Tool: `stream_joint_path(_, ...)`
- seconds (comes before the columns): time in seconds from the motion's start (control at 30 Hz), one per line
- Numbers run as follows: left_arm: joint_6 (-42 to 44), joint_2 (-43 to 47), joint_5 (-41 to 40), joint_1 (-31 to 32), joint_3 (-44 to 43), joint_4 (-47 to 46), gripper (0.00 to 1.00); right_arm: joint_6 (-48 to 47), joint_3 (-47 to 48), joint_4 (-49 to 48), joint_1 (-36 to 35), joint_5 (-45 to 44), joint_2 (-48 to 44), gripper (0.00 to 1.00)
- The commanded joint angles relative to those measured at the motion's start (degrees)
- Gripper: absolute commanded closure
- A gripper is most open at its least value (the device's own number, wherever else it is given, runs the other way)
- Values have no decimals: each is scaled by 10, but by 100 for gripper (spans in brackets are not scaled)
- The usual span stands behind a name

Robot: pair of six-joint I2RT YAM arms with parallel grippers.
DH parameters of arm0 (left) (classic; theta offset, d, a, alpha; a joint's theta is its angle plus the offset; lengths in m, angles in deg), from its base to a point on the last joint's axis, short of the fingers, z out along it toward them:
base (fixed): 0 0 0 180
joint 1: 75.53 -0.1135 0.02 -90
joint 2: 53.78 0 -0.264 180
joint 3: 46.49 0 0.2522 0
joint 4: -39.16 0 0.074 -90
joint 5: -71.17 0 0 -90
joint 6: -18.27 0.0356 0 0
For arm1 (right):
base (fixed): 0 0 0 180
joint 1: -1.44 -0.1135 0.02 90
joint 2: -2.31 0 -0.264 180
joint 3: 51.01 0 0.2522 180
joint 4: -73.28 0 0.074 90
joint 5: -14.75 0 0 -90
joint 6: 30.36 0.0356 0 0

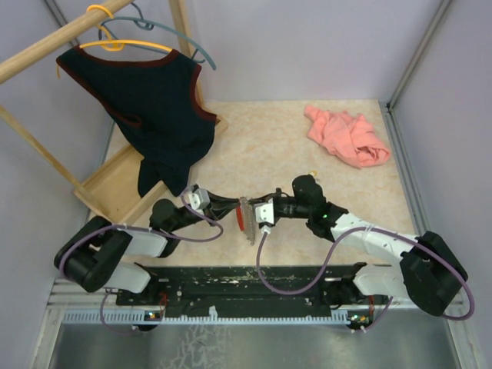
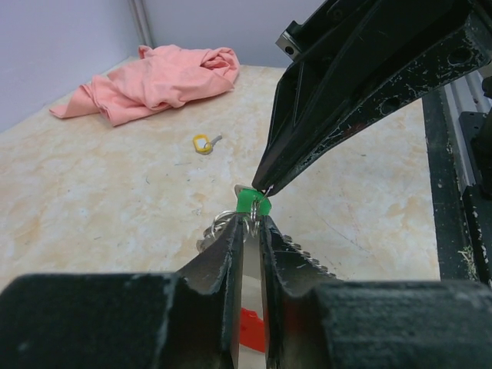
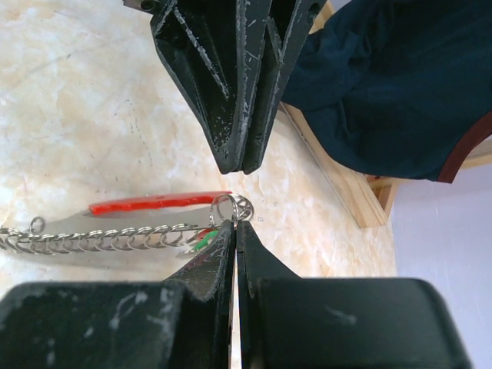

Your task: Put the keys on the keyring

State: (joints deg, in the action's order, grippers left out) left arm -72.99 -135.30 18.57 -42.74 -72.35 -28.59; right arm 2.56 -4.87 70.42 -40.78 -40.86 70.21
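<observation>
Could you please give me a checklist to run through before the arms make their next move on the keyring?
1. Left claw and right claw shut, tips nearly touching: ok.
2. Green-capped key at those tips: ok.
3. Which claw grips the small ring of the keyring: cannot tell.
4. Green-capped key threaded onto that ring: cannot tell.
5. Yellow-capped key on the keyring: not ok, it lies loose on the table.

Left gripper [image 1: 231, 208] meets right gripper [image 1: 259, 213]; keyring [image 1: 245, 221] between them.
</observation>
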Motion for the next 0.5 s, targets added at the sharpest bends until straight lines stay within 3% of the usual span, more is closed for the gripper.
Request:
stream_joint_path(0.0, 31, 21, 7, 1, -17, 51, 81, -18, 40, 19, -1, 4, -22, 100)
stream_joint_path(0.1, 45, 27, 25, 1, -29, 85, 75, -20, 44, 22, 0, 9, -22, 100)
stream_joint_path(0.17, 61, 36, 37, 1, -37, 118, 67, -21, 46, 24, 0, 12, -24, 100)
stream_joint_path(0.47, 132, 49, 73, 1, -88, 240, 62, -30, 63, 43, -1, 30, -24, 100)
